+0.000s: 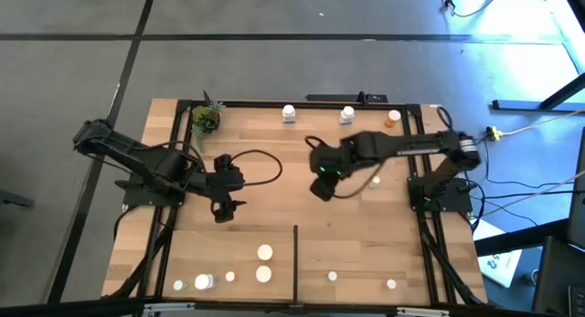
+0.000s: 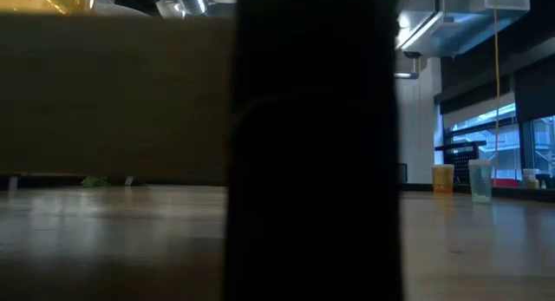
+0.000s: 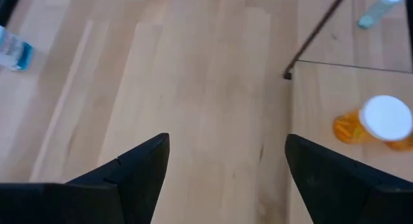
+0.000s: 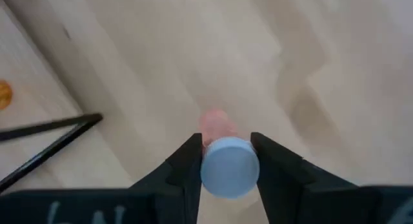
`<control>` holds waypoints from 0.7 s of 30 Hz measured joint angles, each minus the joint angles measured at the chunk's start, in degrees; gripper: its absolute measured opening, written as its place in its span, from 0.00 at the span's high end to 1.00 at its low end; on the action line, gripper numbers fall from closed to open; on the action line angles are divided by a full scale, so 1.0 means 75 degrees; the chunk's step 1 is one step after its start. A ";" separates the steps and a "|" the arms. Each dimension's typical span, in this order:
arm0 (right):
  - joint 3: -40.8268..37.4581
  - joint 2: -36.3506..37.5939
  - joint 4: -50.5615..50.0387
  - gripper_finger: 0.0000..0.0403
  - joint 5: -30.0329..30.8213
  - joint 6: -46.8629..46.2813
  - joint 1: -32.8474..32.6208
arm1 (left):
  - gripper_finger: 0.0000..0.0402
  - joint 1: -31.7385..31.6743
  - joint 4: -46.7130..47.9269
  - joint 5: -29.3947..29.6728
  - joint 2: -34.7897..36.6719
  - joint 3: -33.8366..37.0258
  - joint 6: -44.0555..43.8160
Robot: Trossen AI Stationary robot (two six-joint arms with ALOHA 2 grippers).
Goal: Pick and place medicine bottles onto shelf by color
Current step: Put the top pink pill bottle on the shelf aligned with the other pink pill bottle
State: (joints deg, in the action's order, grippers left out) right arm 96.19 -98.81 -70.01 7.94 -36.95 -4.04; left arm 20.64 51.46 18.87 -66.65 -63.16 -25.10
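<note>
Right gripper [image 4: 224,164] is clamped on a small bottle [image 4: 229,167], white cap toward the wrist camera, held above bare planks of the table top at centre-right of the high view. The divider strip [image 4: 48,130] lies at the left of the wrist frame. Left gripper [image 3: 226,166] hangs wide and empty, left of centre. Risk: the fingers grip only the cap's sides, so the bottle may slip or tip on release.
</note>
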 joint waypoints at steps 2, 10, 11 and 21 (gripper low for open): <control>0.0711 -0.0444 -0.0293 0.70 0.0010 0.0395 0.0168 | 0.25 0.0161 0.0003 0.0000 0.0003 0.0000 -0.0036; 0.3128 -0.2398 -0.1233 0.70 -0.0006 0.1303 0.0517 | 0.25 0.0740 0.0074 0.0048 0.0176 0.0000 -0.0439; 0.3354 -0.2607 -0.1236 0.70 -0.0013 0.1384 0.0528 | 0.25 0.0810 0.0073 0.0094 0.0212 0.0000 -0.0443; 0.4832 -0.4354 -0.0877 0.70 -0.0061 0.2205 0.0543 | 0.25 0.1221 0.0073 0.0219 0.0723 0.0000 -0.0635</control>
State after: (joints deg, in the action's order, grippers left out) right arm 132.43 -131.47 -76.59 7.49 -20.41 0.03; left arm 29.79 52.01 20.52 -61.23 -63.16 -29.87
